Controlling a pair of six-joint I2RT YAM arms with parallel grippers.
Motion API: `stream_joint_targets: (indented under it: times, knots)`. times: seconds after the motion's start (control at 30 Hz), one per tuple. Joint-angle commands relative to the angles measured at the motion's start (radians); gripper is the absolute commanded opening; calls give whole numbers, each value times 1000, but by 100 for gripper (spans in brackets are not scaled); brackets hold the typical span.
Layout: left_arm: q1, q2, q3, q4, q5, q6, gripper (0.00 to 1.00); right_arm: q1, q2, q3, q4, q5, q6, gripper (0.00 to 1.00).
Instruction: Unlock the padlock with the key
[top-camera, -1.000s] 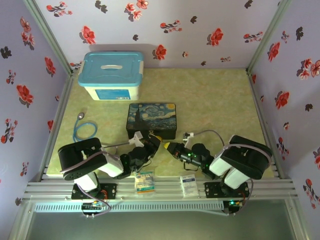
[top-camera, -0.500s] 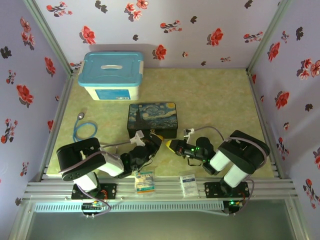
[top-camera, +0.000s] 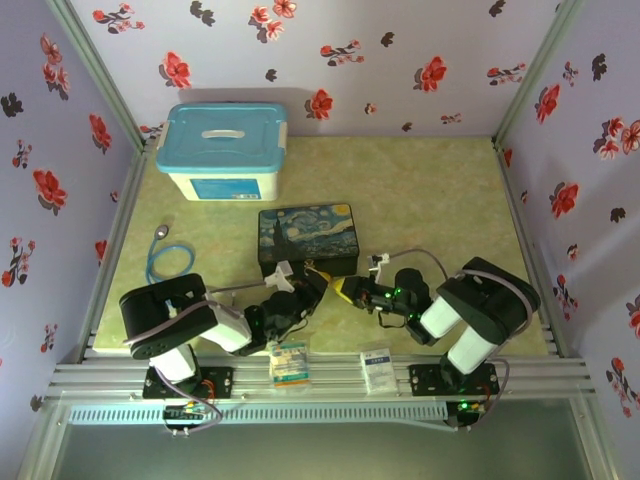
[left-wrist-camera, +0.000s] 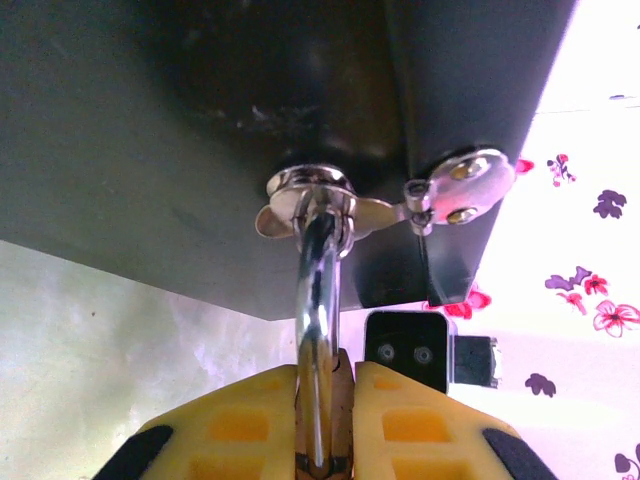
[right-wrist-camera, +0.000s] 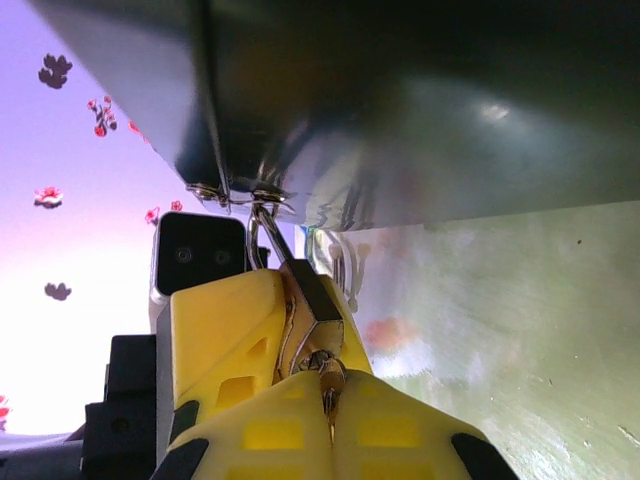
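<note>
Left gripper (left-wrist-camera: 325, 385): pinched tight on the padlock (left-wrist-camera: 318, 290), steadying it at the box latch (left-wrist-camera: 308, 190).
Right gripper (right-wrist-camera: 330, 402): closed on the key (right-wrist-camera: 328, 381); seat it fully, then twist gently.

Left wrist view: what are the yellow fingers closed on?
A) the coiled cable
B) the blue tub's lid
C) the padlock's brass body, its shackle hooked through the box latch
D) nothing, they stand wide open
C: the left gripper has its yellow fingers pressed from both sides on the brass body of the padlock, whose silver shackle runs up through the metal latch on the dark box.
</note>
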Motion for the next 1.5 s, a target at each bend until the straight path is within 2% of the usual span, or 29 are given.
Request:
stream_joint_targets:
  times: [0.0,0.27,0.37,0.43,0.53,0.6,0.73,0.87,1.0,1.1,1.3,1.47]
  knots:
    - [-34,46,64,132,128,-6,0,63,-49,33,1,132,-8,0]
    - [-35,111,71,132,97,-15,0,230,-108,39,-182,378,-170,0]
    - [-37,119,71,132,102,-22,0,242,-137,39,-251,423,-167,0]
    - [-37,117,69,133,101,-22,0,222,-119,32,-178,390,-114,0]
    - [-37,111,69,135,102,-26,0,190,-37,28,5,340,54,0]
    - [-36,103,72,136,102,-26,0,190,-15,42,7,335,134,0]
    - [-34,88,77,141,112,-28,0,183,-49,32,6,350,195,0]
    - [-33,80,86,141,124,-28,0,130,-25,22,7,312,321,0]
    - [-34,79,104,141,137,-28,0,128,-1,45,8,282,324,0]
    - [-35,78,108,140,140,-27,0,132,-46,43,-5,294,225,0]
    - [-40,93,121,140,140,-42,0,174,-207,65,-353,372,-21,0]
    - [-43,105,126,140,133,-46,0,176,-348,97,-598,394,-76,0]
